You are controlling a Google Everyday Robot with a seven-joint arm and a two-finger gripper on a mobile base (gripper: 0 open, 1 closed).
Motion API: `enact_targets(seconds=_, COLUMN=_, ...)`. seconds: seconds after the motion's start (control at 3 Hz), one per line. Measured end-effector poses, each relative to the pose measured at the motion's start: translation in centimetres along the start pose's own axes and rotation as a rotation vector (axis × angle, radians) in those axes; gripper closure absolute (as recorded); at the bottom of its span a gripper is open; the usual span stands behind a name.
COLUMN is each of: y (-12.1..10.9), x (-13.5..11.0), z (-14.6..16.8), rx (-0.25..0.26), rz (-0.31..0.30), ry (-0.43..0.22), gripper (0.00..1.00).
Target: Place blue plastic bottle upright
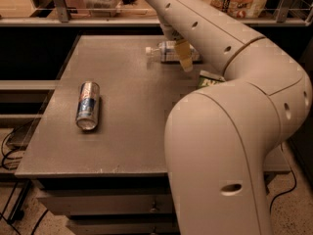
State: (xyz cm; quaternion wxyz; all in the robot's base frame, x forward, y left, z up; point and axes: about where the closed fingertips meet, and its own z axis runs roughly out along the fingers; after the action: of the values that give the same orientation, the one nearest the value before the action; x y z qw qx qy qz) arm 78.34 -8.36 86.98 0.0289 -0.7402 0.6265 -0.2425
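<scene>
On the grey bench (137,111) the bottle (164,53) lies sideways, the claw (184,58) poised over its body, presumably to grip it; open or closed, I cannot tell.

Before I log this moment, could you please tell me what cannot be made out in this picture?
Camera view:
- The gripper hangs over the lying clear plastic bottle with a white cap. Whether they touch cannot be told, and the gripper covers part of the bottle's base end.
- The green snack bag is mostly hidden behind the robot's pale arm.
- The print on the blue-silver metal can is too small to read.
</scene>
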Motion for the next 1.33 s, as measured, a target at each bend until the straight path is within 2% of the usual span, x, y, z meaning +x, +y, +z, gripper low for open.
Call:
enact_targets(seconds=0.33, y=0.3, x=0.2, z=1.6, rx=-0.036, rz=0.012, ry=0.019, gripper=0.00)
enact_targets(seconds=0.67, y=0.5, x=0.6, z=2.6, rx=-0.059, rz=0.033, ry=-0.014, gripper=0.17)
enact_targets(seconds=1.33, y=0.3, x=0.9, z=2.2, rx=-0.061, rz=0.052, ry=-0.064, gripper=0.64)
